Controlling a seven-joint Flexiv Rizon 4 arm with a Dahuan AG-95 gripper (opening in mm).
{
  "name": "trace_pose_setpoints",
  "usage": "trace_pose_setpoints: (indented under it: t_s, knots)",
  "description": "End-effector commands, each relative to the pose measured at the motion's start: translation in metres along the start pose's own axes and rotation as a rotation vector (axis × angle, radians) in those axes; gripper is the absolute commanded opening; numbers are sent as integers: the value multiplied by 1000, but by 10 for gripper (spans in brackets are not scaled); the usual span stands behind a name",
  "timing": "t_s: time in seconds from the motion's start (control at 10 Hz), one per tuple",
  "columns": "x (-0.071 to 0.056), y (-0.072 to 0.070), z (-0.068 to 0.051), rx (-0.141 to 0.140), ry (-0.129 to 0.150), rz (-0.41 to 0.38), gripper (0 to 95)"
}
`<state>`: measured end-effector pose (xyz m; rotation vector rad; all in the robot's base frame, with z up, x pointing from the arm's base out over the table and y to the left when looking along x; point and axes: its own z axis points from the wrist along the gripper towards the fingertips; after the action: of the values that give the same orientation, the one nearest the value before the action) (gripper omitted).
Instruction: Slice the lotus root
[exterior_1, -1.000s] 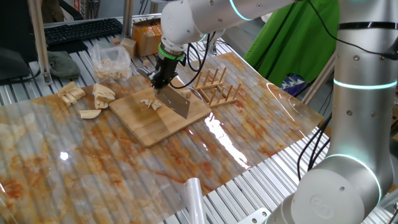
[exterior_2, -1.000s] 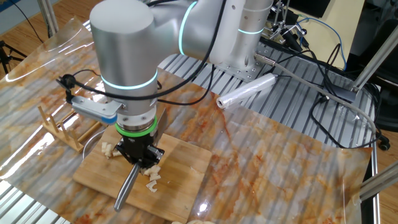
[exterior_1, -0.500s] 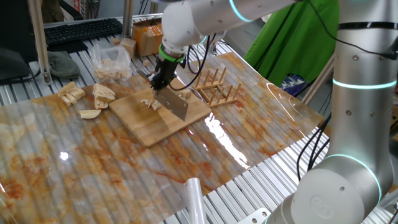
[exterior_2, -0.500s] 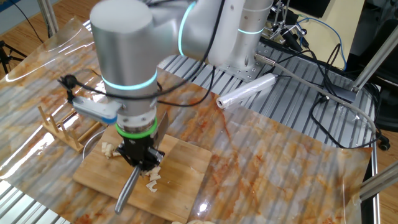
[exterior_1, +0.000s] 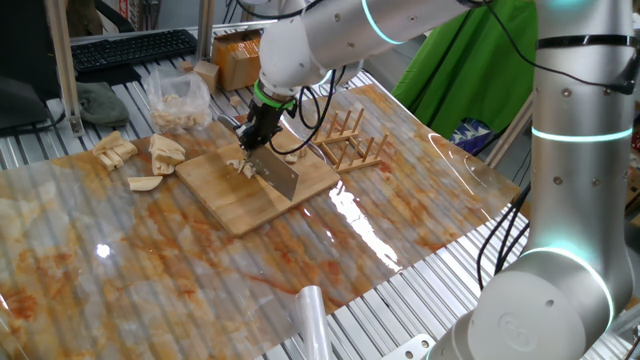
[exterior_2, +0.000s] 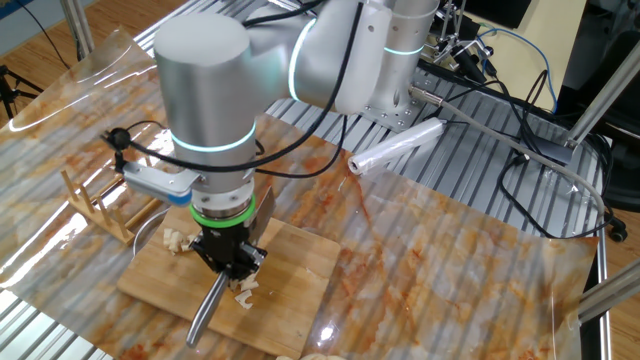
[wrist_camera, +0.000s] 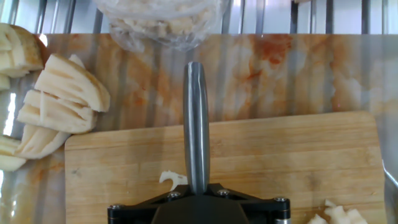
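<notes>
Near the cutting board (exterior_1: 232, 196) back edge, knife (exterior_1: 279, 174) in clamped gripper (exterior_1: 254, 133).

Robotics laboratory, not a kitchen. The arm (exterior_2: 205, 110) stands on a slatted aluminium bench (exterior_2: 480, 175) covered by a marbled plastic sheet (exterior_1: 120, 270). Loose cables (exterior_2: 530, 150) run behind the gripper (exterior_2: 228, 262); a keyboard (exterior_1: 130, 48) and a green cloth (exterior_1: 475, 70) lie beyond it.
</notes>
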<state>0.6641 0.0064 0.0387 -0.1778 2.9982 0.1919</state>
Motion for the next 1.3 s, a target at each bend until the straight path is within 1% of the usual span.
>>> trace_pose_setpoints:
  t_s: [0.1, 0.2, 0.3, 0.4, 0.5, 0.6, 0.7, 0.8, 1.0, 1.1, 1.2, 1.3]
  knots:
    - [2, 1, 0, -2, -11, 10, 0]
    - [1, -1, -16, 8, 9, 11, 0]
    - [1, -2, -20, 5, 3, 14, 0]
    - [1, -2, -20, 6, -3, 17, 0]
    - [-3, -4, -21, 9, -9, 12, 0]
    - [-6, -5, -22, 5, -12, 14, 0]
    - [-10, -7, -22, 13, -25, 9, 0]
    - [-13, -8, -22, 19, -46, 7, 0]
    - [-15, -9, -22, 30, -80, 11, 0]
    - [-15, -9, -21, 28, -81, 19, 0]
    - [-16, -8, -15, 29, -98, 25, 0]
    - [-17, -5, -2, 31, -109, 23, 0]
